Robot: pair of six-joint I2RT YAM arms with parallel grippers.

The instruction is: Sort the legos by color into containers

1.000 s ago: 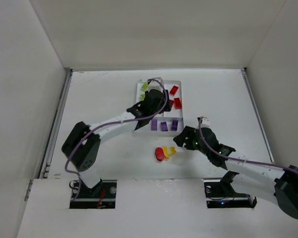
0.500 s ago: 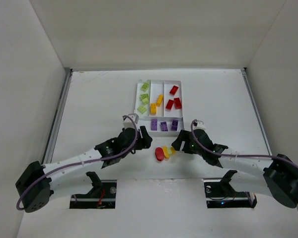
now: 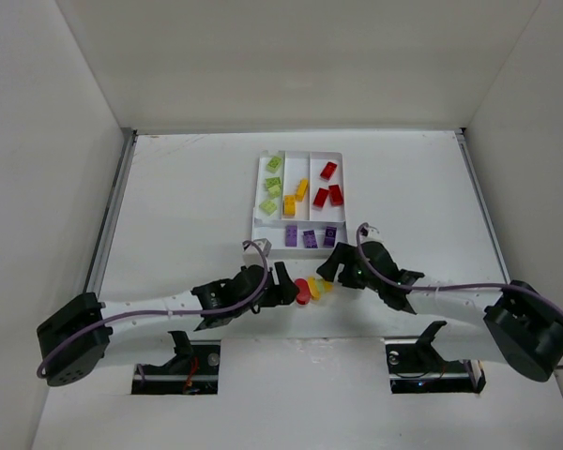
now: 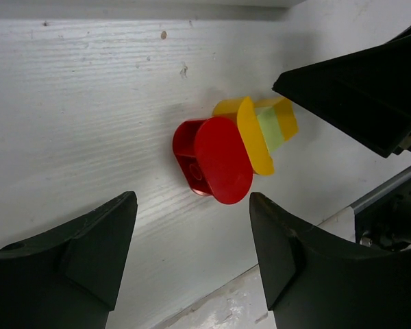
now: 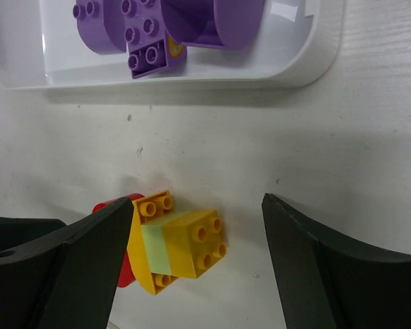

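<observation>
Two wide-spread, empty grippers (image 4: 192, 214) (image 5: 197, 205) beside legos (image 4: 227, 149)

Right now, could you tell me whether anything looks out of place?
Yes: one clump of apparently joined red, yellow-orange and light green bricks lies on the table outside the white tray; its mixed colours fit no single compartment.

My left tool (image 4: 192, 205) and right tool (image 5: 197, 205), jaws spread, block both sides of the brick cluster (image 3: 311, 288). The tray (image 5: 192, 75) wall stands just beyond. The counter (image 3: 310, 317) on the near side is free.
</observation>
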